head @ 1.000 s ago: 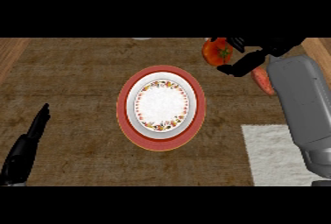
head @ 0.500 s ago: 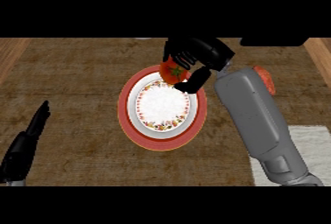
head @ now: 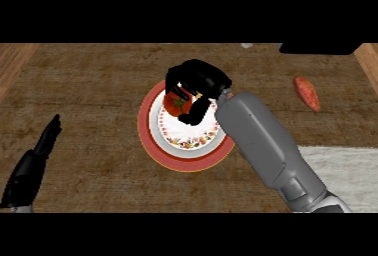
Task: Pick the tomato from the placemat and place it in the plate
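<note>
A brown wooden counter (head: pixel 96 100) fills the view beneath the right hand (head: pixel 198 85), which hangs over the plate (head: pixel 188 145).

Its fingers curl round the tomato (head: pixel 177 102), held above the plate's far half. A pale placemat (head: pixel 343 170) lies right of the forearm, a red vegetable (head: pixel 306 93) further right of the hand. The left hand (head: pixel 46 142) rests far left, fingers straight.

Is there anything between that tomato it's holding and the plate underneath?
Nothing visible. The right hand has its fingers curled round the tomato, right over the plate, whose white middle shows bare. The other red thing lies off to the right.
</note>
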